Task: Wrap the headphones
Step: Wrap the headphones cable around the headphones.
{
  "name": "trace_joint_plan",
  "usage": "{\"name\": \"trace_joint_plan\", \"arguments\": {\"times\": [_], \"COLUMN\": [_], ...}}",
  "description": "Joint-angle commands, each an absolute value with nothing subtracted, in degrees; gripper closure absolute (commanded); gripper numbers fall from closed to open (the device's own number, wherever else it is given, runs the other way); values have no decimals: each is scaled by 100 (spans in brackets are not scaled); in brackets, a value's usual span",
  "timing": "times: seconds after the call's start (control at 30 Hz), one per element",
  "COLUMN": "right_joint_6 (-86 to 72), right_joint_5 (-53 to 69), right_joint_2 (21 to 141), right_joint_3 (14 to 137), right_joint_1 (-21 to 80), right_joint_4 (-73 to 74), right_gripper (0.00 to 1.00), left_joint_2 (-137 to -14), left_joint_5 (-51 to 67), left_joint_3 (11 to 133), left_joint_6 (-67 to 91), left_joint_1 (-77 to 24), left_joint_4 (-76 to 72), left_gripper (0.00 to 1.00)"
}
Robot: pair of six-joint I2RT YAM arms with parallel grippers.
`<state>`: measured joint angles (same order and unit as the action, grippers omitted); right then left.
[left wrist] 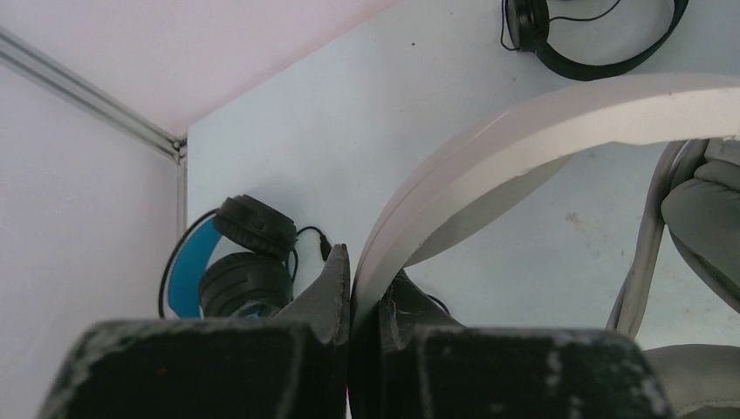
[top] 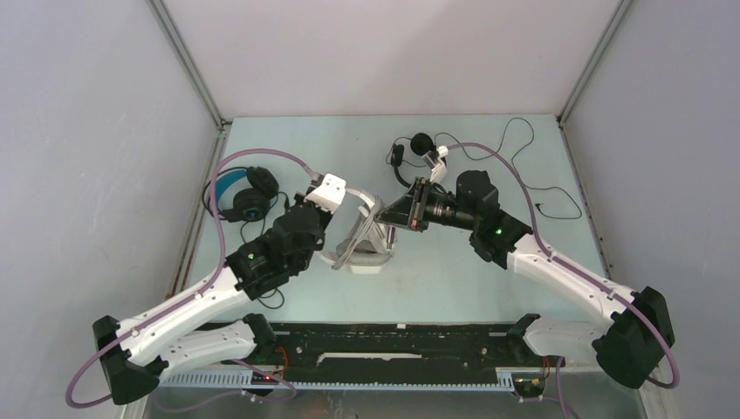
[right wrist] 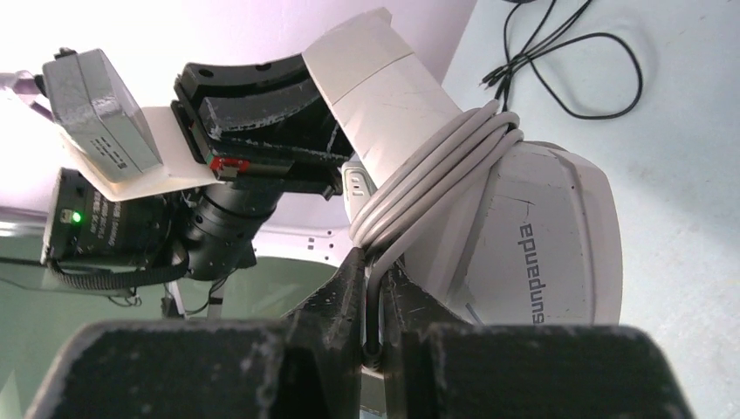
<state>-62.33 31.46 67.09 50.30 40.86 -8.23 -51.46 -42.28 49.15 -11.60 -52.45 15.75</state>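
Observation:
The white headphones [top: 365, 237] are held up over mid-table between both arms. My left gripper [left wrist: 362, 272] is shut on their white headband [left wrist: 541, 131]. In the right wrist view their grey cable [right wrist: 436, 170] is coiled in several turns round the band just above the white earcup [right wrist: 541, 236]. The cable's tail runs down between the fingers of my right gripper [right wrist: 373, 272], which is shut on it. The black headphones with blue lining [top: 244, 196] lie at the left edge, and the thin black headphones [top: 414, 153] lie at the back.
A thin black cable [top: 532, 166] loops loosely across the back right of the table [top: 489, 271]. Grey enclosure walls stand close on the left, right and back. The left arm's wrist camera housing [right wrist: 96, 113] is right beside the headband.

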Motion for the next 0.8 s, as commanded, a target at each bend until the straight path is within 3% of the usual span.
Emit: {"name": "trace_joint_plan", "arguments": {"times": [0.0, 0.33, 0.77], "right_joint_6": [-5863, -5171, -5044], "right_joint_5": [3427, 2812, 2485], "right_joint_2": [6653, 6498, 6343], "right_joint_3": [5688, 6415, 6645], "right_joint_1": [4265, 4281, 4392], "right_joint_4": [-409, 1028, 1353], "right_gripper": [89, 82, 81], "left_joint_2": [-5207, -5116, -4944], "left_joint_5": [-5140, -5315, -5445], "left_joint_3": [4676, 4439, 4253], "left_joint_6": [-70, 983, 1363], "left_joint_1": [-5161, -5164, -5159], "left_joint_4": [768, 501, 323], "left_gripper": [100, 100, 100]}}
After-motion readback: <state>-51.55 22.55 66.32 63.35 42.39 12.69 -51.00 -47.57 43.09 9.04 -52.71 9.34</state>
